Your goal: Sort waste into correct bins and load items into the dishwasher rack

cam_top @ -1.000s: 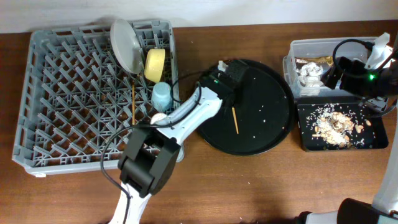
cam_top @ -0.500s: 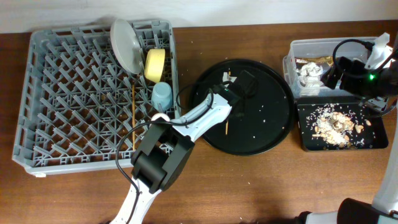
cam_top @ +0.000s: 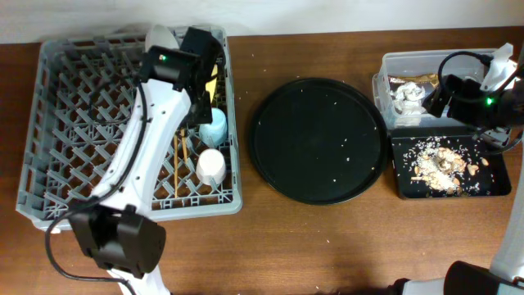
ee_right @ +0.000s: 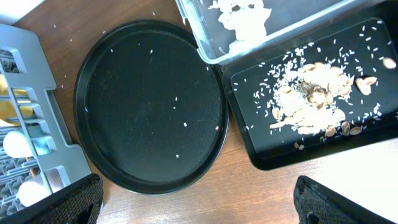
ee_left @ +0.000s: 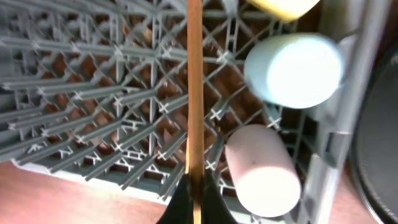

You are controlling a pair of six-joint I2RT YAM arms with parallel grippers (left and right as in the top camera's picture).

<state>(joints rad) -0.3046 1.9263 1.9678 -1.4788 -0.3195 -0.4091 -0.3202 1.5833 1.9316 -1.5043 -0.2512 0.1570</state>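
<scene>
My left gripper [ee_left: 194, 208] is shut on a wooden chopstick [ee_left: 194, 93] and holds it above the grey dishwasher rack [cam_top: 82, 123], over its right side [cam_top: 196, 92]. A second chopstick [cam_top: 174, 160] lies in the rack. The grey-green plate [cam_top: 160, 37], yellow bowl [ee_left: 283, 6], blue cup [cam_top: 214, 127] and pink cup [cam_top: 211, 166] stand in the rack. My right gripper [ee_right: 199, 205] is open and empty, hovering by the clear tub [cam_top: 385, 65], which holds tissue [cam_top: 407, 98] and the wrapper [cam_top: 409, 82]. Food scraps [cam_top: 438, 161] lie in the black rectangular tray [cam_top: 494, 187].
The large round black tray [cam_top: 319, 139] sits between the rack and the bins, with only white crumbs on it. My left arm stretches across the rack from the front edge. Bare wooden table [cam_top: 344, 246] runs along the front.
My left arm has swung from the round black tray to the rack, carrying the chopstick with it. The round tray no longer holds a chopstick. The right arm has not moved.
</scene>
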